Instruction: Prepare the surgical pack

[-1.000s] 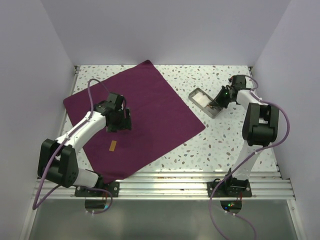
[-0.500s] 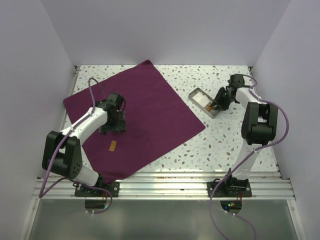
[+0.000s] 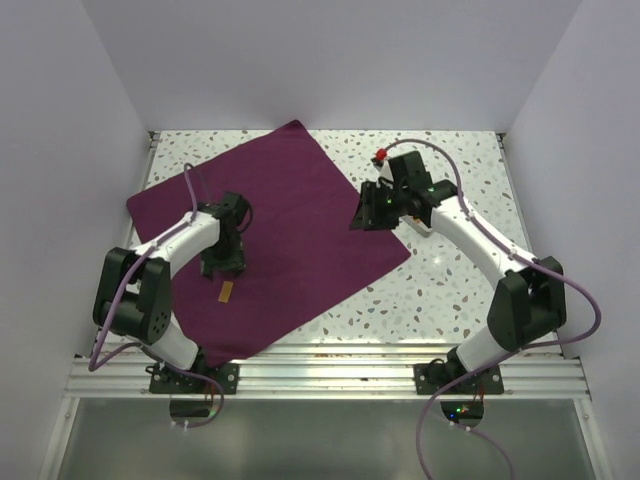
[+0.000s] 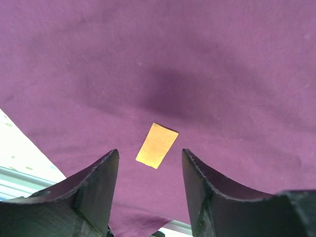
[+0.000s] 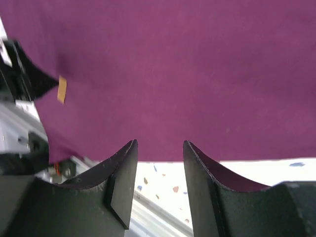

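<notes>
the surgical pack (image 4: pixel 197 59) lies flat beneath the left gripper (image 4: pixel 149 154).

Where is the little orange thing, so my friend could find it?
Find the big purple cloth spread on the left. Just on the near side of the left gripper lies a small flat orange rectangle, the only light patch on all that purple.

the surgical pack (image 3: pixel 290 200) is matt purple cloth, fine weave, zero shine. the little orange tag (image 4: pixel 157 145) on it looks like plain paper. the table (image 3: pixel 450 270) is smooth with a speckled stone look. my left gripper (image 4: pixel 149 154) is matt black plastic, slightly grainy.
</notes>
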`<state>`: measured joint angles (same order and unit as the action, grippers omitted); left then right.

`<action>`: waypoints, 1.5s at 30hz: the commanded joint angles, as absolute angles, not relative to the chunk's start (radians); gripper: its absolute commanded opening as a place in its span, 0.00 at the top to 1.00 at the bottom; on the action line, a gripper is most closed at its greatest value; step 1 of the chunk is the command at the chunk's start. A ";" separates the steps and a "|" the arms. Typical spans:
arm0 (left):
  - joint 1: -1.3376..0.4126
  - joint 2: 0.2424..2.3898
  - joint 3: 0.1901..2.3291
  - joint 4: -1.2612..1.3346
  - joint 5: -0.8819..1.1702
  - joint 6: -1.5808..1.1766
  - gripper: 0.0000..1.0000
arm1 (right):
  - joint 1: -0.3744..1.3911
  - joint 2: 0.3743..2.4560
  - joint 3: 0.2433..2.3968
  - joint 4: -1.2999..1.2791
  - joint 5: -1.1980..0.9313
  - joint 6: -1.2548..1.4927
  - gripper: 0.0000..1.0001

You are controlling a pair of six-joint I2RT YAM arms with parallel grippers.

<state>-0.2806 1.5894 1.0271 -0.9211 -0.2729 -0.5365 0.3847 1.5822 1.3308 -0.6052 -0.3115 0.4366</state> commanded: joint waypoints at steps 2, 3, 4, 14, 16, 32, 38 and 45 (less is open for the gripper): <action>-0.272 1.554 0.994 -0.910 -0.227 -0.537 0.38 | 0.396 1.533 1.218 -0.615 -0.368 0.442 0.54; -0.270 1.549 0.973 -0.904 -0.224 -0.541 0.37 | 0.399 1.513 1.206 -0.612 -0.379 0.437 0.54; -0.271 1.545 0.966 -0.896 -0.224 -0.543 0.37 | 0.400 1.503 1.195 -0.612 -0.382 0.434 0.54; -0.259 1.560 0.888 -0.827 -0.177 -0.534 0.40 | 0.399 1.451 1.167 -0.623 -0.417 0.399 0.55; -0.229 1.580 0.882 -0.807 -0.155 -0.516 0.43 | 0.400 1.450 1.167 -0.620 -0.419 0.396 0.56; -0.172 1.600 0.884 -0.772 -0.043 -0.460 0.66 | 0.406 1.457 1.161 -0.600 -0.434 0.400 0.60; -0.172 1.543 0.922 -0.818 -0.035 -0.465 0.73 | 0.456 1.488 1.175 -0.569 -0.437 0.425 0.61; -0.173 1.465 0.968 -0.859 0.041 -0.466 0.78 | 0.541 1.558 1.215 -0.494 -0.491 0.485 0.60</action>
<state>-0.1772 1.5246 0.9203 -0.8421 -0.0128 -0.4770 0.5072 1.5234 1.1637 -0.5766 -0.4259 0.4385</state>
